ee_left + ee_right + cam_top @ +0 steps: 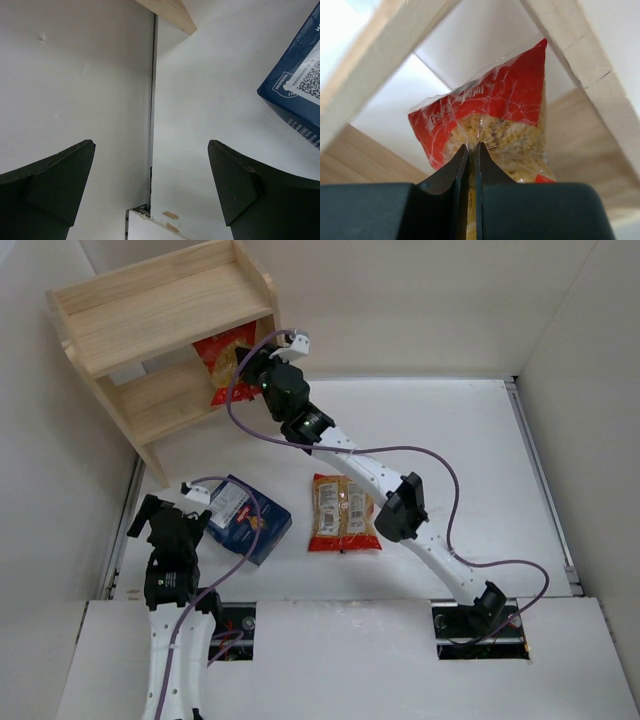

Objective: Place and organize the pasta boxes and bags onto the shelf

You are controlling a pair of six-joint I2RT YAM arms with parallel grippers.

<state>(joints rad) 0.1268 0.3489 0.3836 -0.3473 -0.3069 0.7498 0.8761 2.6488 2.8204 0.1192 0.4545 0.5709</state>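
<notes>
White table [470, 460], white walls [420, 300] on three sides.

First bag [228, 358] is on the lower tier of the shelf [160, 345], at its right end, standing tilted. Your right gripper [262, 368] is at it. The overhead view hides the fingertips behind the wrist. The right wrist view shows the jaws pinched tight together low on the first bag [490, 125], with yellow showing in the slit between them, so the right gripper [471, 165] is clamped on it. The red top band points up toward the shelf [585, 60] side panel. That view shows nothing of the table.

Second bag [343, 512] lies flat mid-table, labels up, just left of the right arm's elbow and well apart from the shelf.

Box [245, 518] lies flat near the front-left, askew. Left gripper [165, 512] sits just beside it on its left, not touching. The left wrist view shows the left gripper [151, 145] with jaws spread wide and nothing between them, only bare table below. The box [300, 95] corner is at the right edge and a shelf [170, 12] corner at the top.

Purple cables [440, 475] loop along both arms.
</notes>
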